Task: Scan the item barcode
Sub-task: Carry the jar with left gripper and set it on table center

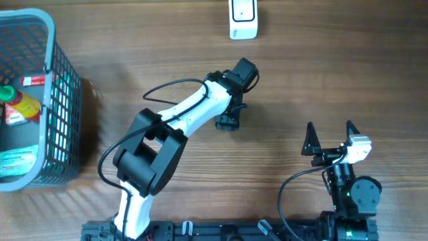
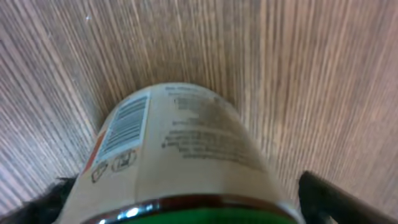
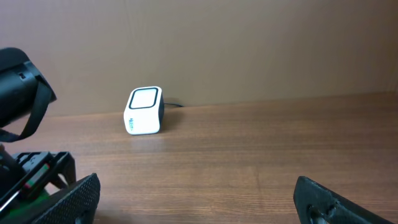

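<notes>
Loosely, the left tool (image 1: pixel 228 122) flanks the bottle (image 2: pixel 180 143), jaws apart.

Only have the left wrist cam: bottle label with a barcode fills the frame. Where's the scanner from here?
Observer: The scanner stands at the far edge of the table, beyond the left gripper and well apart from it.
Operator: Right arm in the way?
Observer: No. The right gripper hangs open over the near right part of the table, with nothing between its fingers.
Operator: Anything else out there?
Observer: A basket sits at the left edge, with bottles in it.
</notes>
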